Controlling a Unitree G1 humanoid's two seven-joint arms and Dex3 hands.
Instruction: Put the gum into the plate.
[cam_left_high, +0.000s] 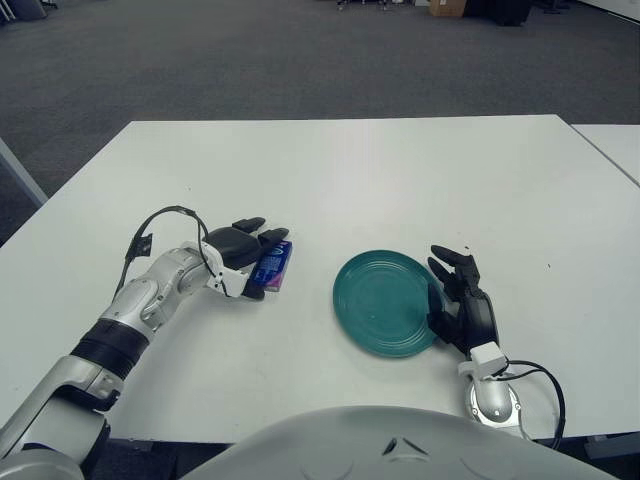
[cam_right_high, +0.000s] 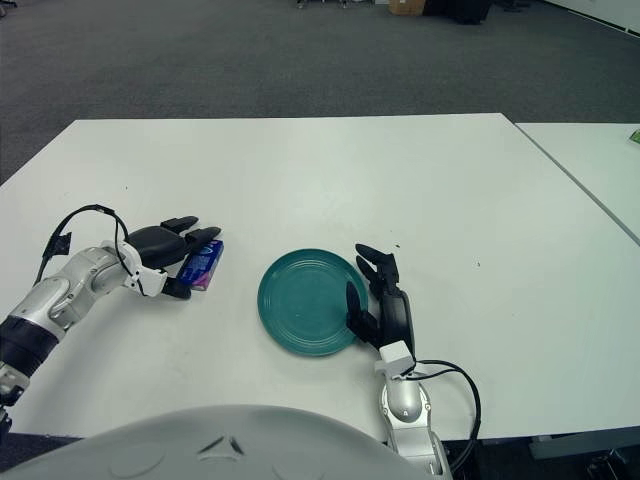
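Observation:
The gum (cam_left_high: 277, 264) is a small blue and purple pack at the left of the white table (cam_left_high: 400, 170). My left hand (cam_left_high: 266, 266) is open round it, dark fingers over its top and the thumb under its near edge. The pack is by that hand; whether it still touches the table I cannot tell. The teal plate (cam_left_high: 385, 300) lies to its right with nothing in it. My right hand (cam_left_high: 462, 298) shows beside the plate's right rim, its fingers spread and holding nothing.
A black cable (cam_left_high: 165, 215) loops over my left forearm, and another (cam_left_high: 535, 375) trails from my right wrist near the table's front edge. A second white table (cam_left_high: 612, 140) stands at the far right. Grey carpet lies beyond.

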